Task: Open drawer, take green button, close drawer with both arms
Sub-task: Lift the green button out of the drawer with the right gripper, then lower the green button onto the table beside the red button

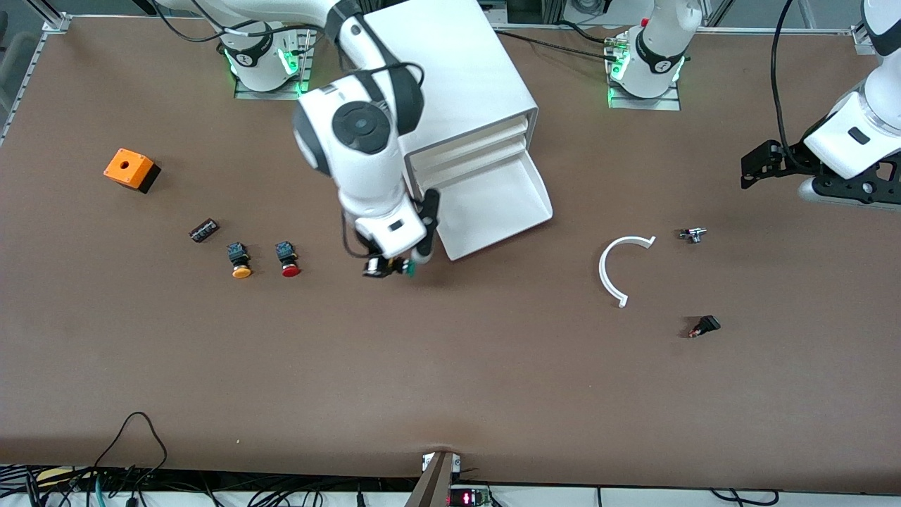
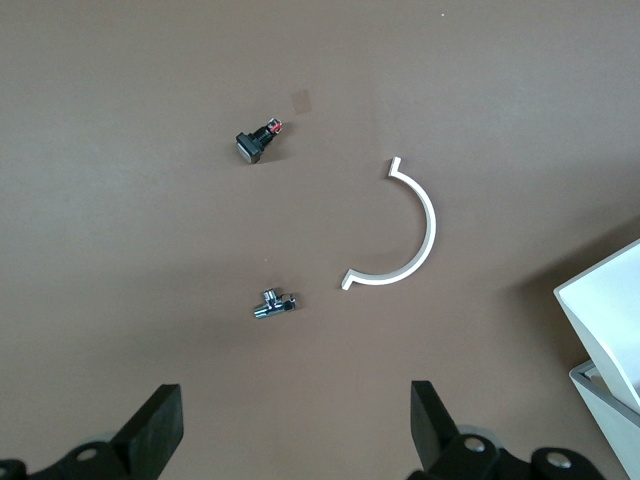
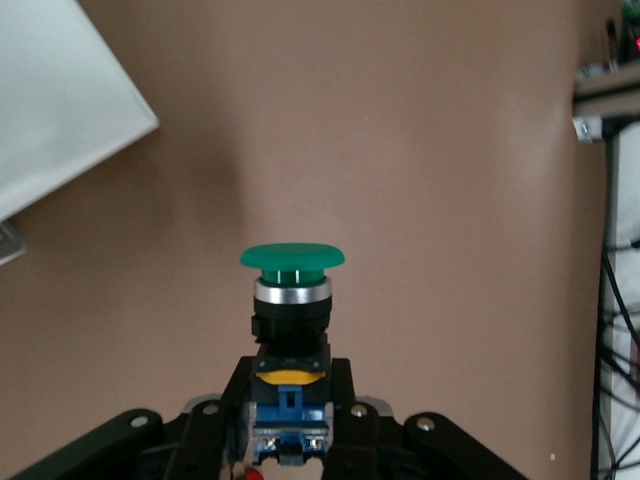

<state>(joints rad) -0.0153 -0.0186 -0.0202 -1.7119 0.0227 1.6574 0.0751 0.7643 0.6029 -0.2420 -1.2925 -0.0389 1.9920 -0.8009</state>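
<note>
My right tool [image 1: 394, 266] is clamped on the green button [image 3: 291, 275], over the bench [image 1: 450, 366] just off the corner of the pulled-out drawer [image 1: 493, 204]. I should set it down on bare bench, short of the red button [image 1: 287, 259] and yellow button [image 1: 238, 260]. My left tool [image 1: 757, 165], fingers apart, waits over its end; nearby lie a white arc [image 1: 619, 267], a metal fitting [image 1: 692, 234] and a black switch [image 1: 705, 326].

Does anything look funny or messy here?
The drawer of the cabinet hangs open. The right claw holds the green button above the table beside it. Nothing looks spilled or broken.
</note>
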